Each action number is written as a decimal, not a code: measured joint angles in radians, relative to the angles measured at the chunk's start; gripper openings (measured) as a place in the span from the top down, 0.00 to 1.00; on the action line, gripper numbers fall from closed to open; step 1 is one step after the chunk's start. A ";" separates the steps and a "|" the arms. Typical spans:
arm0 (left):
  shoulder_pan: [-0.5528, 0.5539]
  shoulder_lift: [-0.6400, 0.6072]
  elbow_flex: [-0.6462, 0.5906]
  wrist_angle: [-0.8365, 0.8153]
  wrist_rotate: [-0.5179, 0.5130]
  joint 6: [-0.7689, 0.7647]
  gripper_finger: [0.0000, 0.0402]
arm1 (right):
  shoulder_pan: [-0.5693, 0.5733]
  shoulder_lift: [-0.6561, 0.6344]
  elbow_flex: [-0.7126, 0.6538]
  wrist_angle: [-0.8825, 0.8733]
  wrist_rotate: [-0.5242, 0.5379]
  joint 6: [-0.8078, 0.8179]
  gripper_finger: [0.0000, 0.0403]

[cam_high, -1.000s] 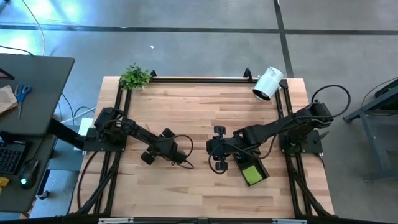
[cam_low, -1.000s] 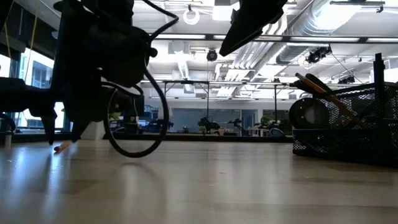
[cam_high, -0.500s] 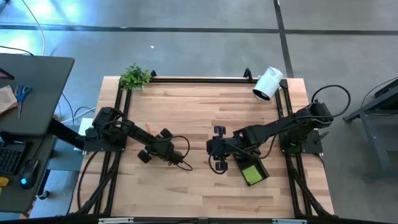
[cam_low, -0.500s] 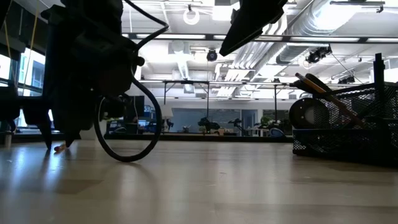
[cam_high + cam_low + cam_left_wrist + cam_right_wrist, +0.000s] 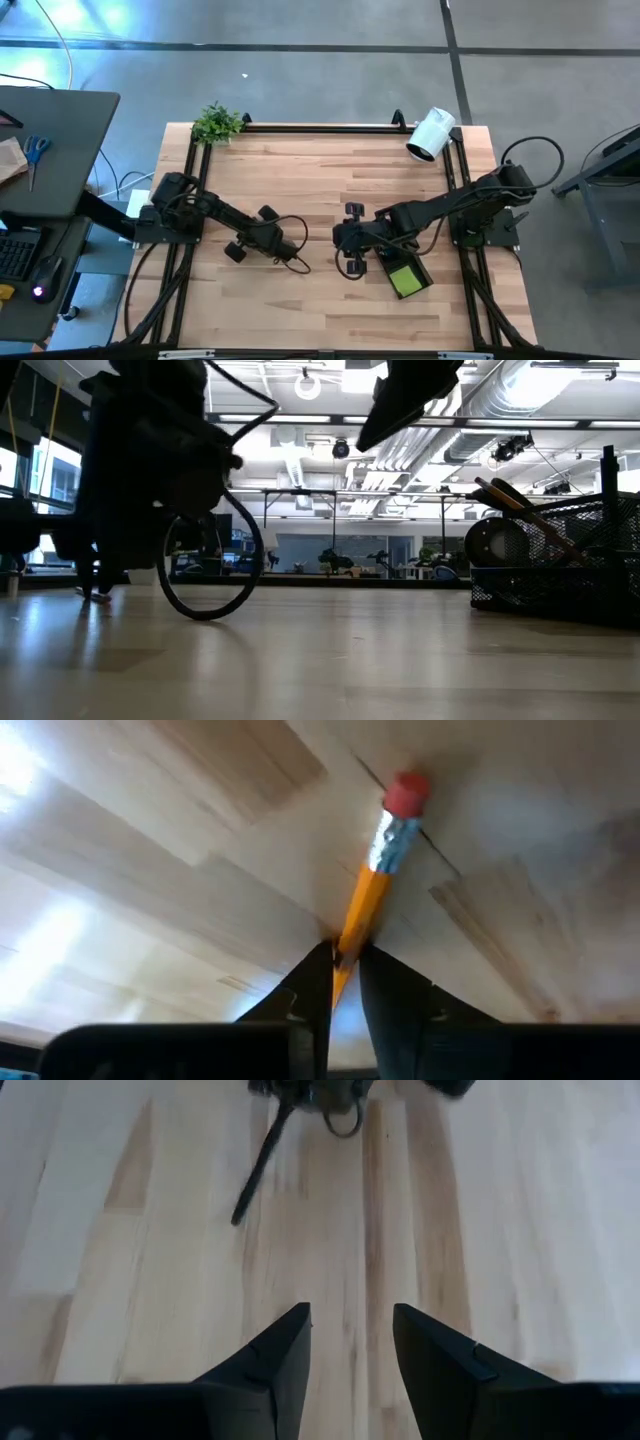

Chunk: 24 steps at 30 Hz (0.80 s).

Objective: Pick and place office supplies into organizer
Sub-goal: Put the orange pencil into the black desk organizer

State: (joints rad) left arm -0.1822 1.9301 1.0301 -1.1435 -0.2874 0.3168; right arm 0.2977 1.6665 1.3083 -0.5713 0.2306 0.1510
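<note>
Orange pencil point(image 5: 365, 905) first: down against the wooden table point(image 5: 150, 870) on its left half, silver ferrule and red eraser pointing away from the wrist. Pinched partway along its shaft by the left gripper point(image 5: 342, 960), both dark fingers pressed in on it from either side. Can't really make out the pencil from overhead, hidden under that arm. Next to it in the low view, just a black cable point(image 5: 205, 575) looping down to the wood. Over on the right half, near the front edge, sits the black mesh organizer point(image 5: 560, 585), with a lime-green sticky-note pad point(image 5: 405, 281) lying in the low tray part and some dark sticks slanting out of the taller cup. Just beside it toward the table's middle hangs the right gripper point(image 5: 350, 1340), fingers spread with nothing but bare wood between them. Further back: a white cylindrical container at the far right corner and a little green plant point(image 5: 216, 123) at the far left one.
</note>
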 joint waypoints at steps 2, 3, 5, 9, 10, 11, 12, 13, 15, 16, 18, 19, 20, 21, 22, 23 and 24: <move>0.001 0.003 0.041 0.006 0.005 -0.029 0.90 | 0.004 -0.007 0.000 -0.054 -0.021 0.055 0.66; 0.000 0.003 0.063 0.018 0.010 -0.040 0.92 | 0.006 -0.015 0.000 -0.093 -0.039 0.092 0.66; -0.001 -0.008 0.102 0.034 0.050 -0.053 0.97 | 0.016 -0.036 0.000 -0.169 -0.061 0.173 0.66; -0.001 -0.035 0.176 0.104 0.176 -0.039 0.96 | 0.062 -0.076 0.000 -0.290 0.009 0.320 0.66; -0.001 -0.041 0.193 0.128 0.201 -0.032 0.96 | 0.075 -0.087 0.000 -0.313 0.023 0.345 0.66; -0.001 -0.044 0.210 0.144 0.224 -0.028 0.95 | 0.088 -0.099 0.000 -0.336 0.034 0.369 0.66; -0.001 -0.045 0.229 0.157 0.243 -0.025 0.95 | 0.101 -0.111 0.000 -0.356 0.045 0.397 0.66; -0.001 -0.046 0.250 0.168 0.258 -0.026 0.95 | 0.116 -0.123 0.000 -0.369 0.056 0.426 0.66; -0.001 -0.046 0.289 0.171 0.273 -0.025 0.97 | 0.147 -0.143 0.000 -0.384 0.093 0.475 0.66; -0.001 -0.046 0.309 0.170 0.274 -0.025 0.98 | 0.165 -0.151 0.000 -0.384 0.119 0.488 0.66; -0.001 -0.046 0.350 0.170 0.273 -0.025 0.99 | 0.200 -0.161 0.001 -0.382 0.178 0.507 0.66; 0.000 -0.047 0.372 0.168 0.273 -0.024 0.99 | 0.216 -0.163 0.001 -0.381 0.205 0.514 0.66; 0.000 -0.047 0.395 0.165 0.273 -0.020 0.98 | 0.233 -0.163 0.001 -0.381 0.233 0.522 0.66; 0.000 -0.047 0.418 0.159 0.273 -0.013 0.98 | 0.247 -0.163 0.001 -0.380 0.258 0.526 0.66; 0.000 -0.048 0.442 0.152 0.273 -0.006 0.98 | 0.263 -0.163 -0.003 -0.369 0.283 0.530 0.66; 0.000 -0.056 0.461 0.146 0.273 0.001 0.99 | 0.275 -0.163 -0.012 -0.345 0.305 0.537 0.66; 0.000 -0.064 0.480 0.139 0.277 0.007 0.99 | 0.287 -0.163 -0.022 -0.332 0.317 0.548 0.66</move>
State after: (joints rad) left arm -0.1821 1.8663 1.5106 -1.0042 -0.0108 0.3237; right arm 0.5848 1.5040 1.2867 -0.9033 0.5476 0.6993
